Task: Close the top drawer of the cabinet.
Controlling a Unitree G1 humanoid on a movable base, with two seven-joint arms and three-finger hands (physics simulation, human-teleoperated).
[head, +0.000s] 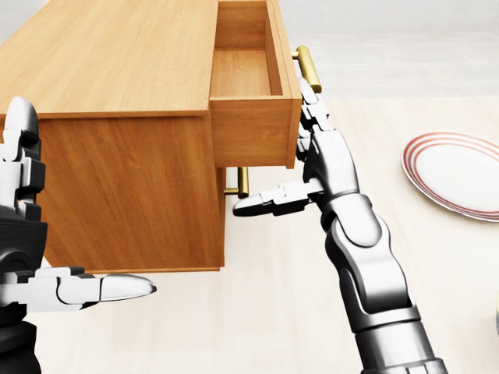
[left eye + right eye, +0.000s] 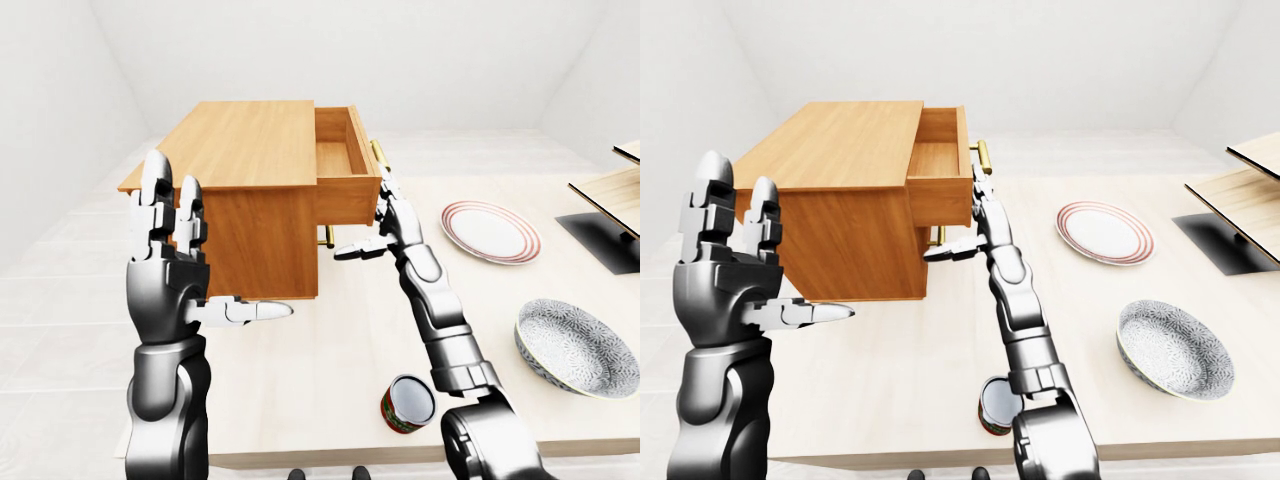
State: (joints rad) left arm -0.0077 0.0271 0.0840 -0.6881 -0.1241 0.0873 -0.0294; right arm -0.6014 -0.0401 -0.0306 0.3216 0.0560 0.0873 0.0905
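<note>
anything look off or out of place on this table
Only the top drawer: it stands pulled out of the cabinet, empty as far as shows. The can stands upright near the table's near edge; the plate and bowl lie flat. Nothing looks spilled or broken. The right hand is open at the drawer's face.
</note>
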